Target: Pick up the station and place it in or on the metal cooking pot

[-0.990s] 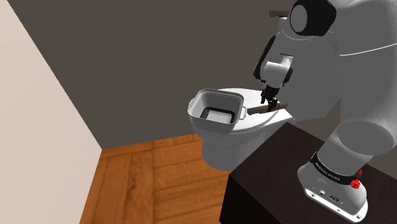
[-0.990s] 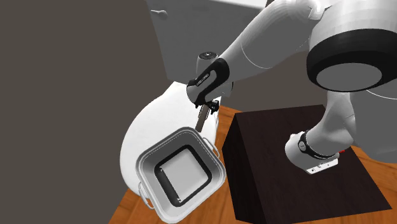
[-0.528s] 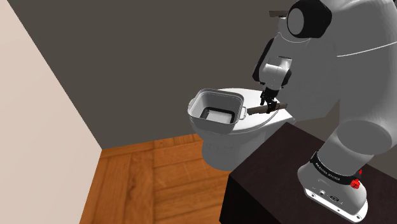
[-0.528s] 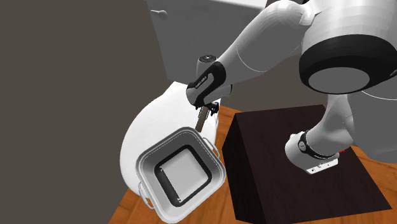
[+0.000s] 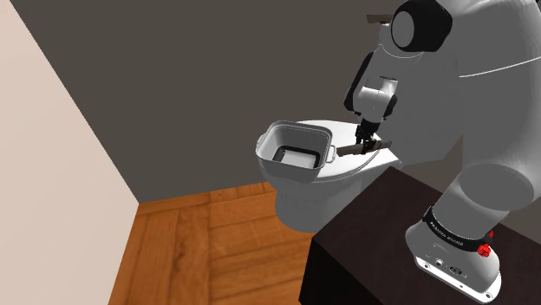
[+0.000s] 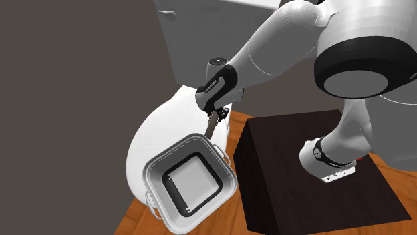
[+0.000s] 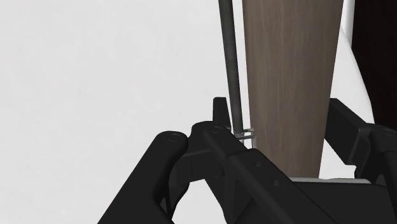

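Task status: grasp not yet made, transfer pending.

- Gripper (image 5: pixel 365 139): in the wrist view its black fingers (image 7: pixel 219 118) are open on either side of the station (image 7: pixel 289 63), a flat brownish slab with a thin dark rod along one edge.
- Station (image 5: pixel 354 150): lying on the white toilet (image 5: pixel 303 197), just beside the metal pot (image 5: pixel 263 152) and outside its rim.
- Pot (image 6: pixel 188 141): sits on the toilet (image 6: pixel 157 127), open and with nothing inside.

Remaining, by judgement: grip and raise the station, carry it over the pot's rim, lower it in and release.
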Controlling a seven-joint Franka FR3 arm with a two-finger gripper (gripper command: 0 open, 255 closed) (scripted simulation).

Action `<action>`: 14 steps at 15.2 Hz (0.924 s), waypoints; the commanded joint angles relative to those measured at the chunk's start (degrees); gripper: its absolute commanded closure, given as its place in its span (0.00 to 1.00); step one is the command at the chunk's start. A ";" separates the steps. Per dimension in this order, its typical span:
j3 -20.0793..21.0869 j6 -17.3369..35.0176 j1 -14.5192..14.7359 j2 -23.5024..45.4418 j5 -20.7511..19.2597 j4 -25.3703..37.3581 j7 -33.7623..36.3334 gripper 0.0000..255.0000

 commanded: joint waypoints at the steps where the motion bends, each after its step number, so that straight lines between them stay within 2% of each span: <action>1: 0.00 0.00 -0.01 0.02 0.00 -0.01 0.00 1.00; 4: 0.00 0.00 -0.01 0.02 0.00 -0.01 0.00 1.00; 14: -6.63 -4.20 5.09 -7.54 -7.87 -2.48 5.79 1.00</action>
